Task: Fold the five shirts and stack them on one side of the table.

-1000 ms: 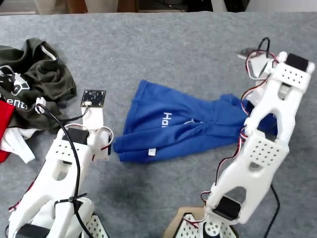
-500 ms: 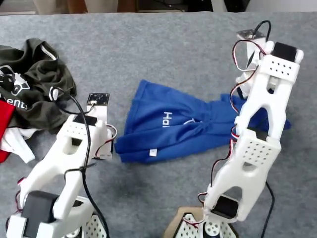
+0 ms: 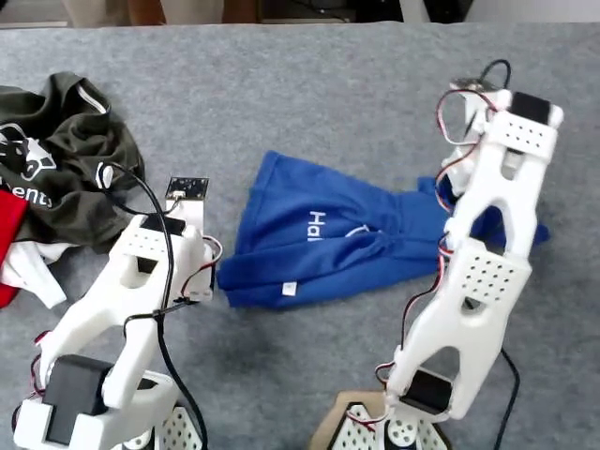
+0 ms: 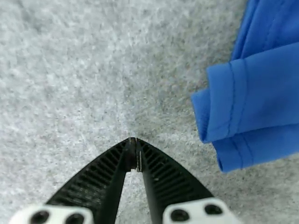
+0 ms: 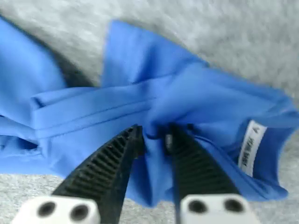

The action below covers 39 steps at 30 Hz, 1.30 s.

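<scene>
Grey felt-covered bench (image 3: 281,94) carries one crumpled royal-blue fabric shirt (image 3: 328,244) at its centre, lying loosely bunched and unfolded, white print facing up, a small white tag (image 3: 287,288) at its near hem. Left arm (image 3: 141,281) sits just beside the shirt's hem corner. Left pincer (image 4: 133,154): black ribbed fingers (image 4: 105,168) meet at the tips, nothing between them, poised over bare felt; the doubled blue hem (image 4: 233,116) lies near the tips but apart from them. Right arm (image 3: 487,244) stretches over the opposite end of the same shirt. Right pincer (image 5: 154,140): fingers drawn nearly together with a bunched fold of blue cloth pinched between them; a seamed band of fabric (image 5: 93,109) runs just beyond the tips, and a white neck label (image 5: 250,147) shows at the cloth's edge beside them. At the far left of the bench sits a heap of other garments, well apart from the blue one: a dark olive-green printed shirt (image 3: 66,150) on top, a red cloth (image 3: 7,244) at the edge, and a white cloth (image 3: 33,267) underneath, all crumpled and touching one another.
</scene>
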Each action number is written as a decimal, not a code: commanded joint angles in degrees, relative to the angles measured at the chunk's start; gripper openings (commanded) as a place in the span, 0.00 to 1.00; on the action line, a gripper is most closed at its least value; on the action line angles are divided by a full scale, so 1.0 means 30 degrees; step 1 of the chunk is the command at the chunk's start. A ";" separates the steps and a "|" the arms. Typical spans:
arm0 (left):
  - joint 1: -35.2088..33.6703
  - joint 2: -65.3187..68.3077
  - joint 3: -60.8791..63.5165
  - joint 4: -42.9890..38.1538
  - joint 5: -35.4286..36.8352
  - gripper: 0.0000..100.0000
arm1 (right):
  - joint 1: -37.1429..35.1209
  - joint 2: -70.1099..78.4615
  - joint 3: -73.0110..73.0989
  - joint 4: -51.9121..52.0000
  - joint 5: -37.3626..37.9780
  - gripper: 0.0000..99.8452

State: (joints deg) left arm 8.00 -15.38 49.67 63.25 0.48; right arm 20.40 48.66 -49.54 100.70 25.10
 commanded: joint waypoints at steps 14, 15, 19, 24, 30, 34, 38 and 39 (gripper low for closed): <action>-0.0088 -0.0015 -0.0703 0.0000 -0.0029 0.02 | 0.4821 -0.6139 0.7223 0.0410 0.3399 0.06; -0.0088 -0.0015 -0.0703 0.0000 -0.0029 0.02 | 0.5114 -0.6579 0.8073 0.0205 0.3692 0.06; -0.0088 -0.0015 -0.0703 0.0000 -0.0029 0.02 | 0.6374 -0.8220 1.1326 -0.1114 0.4630 0.08; -0.0088 -0.0015 -0.0674 0.0029 -0.0029 0.02 | 0.7253 -0.9832 1.4608 -0.1348 0.6212 0.15; 0.0176 0.0015 -0.0733 0.0000 -0.0029 0.02 | 0.7810 -1.2205 1.4725 -0.1993 0.6476 0.19; 0.1582 0.0015 -0.0381 0.0000 -0.0059 0.02 | 0.7810 -1.3377 1.4755 -0.2022 0.6799 0.19; 0.3487 0.0015 0.0059 0.0000 -0.0967 0.02 | 0.7780 -1.4637 1.4725 -0.1934 0.7033 0.19; 0.3722 0.0015 0.0059 0.0000 -0.0967 0.02 | 0.7780 -1.5018 1.4725 -0.1875 0.7033 0.19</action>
State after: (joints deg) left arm 16.53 -15.38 49.93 63.25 -1.45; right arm 42.99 9.36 -4.79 95.08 45.58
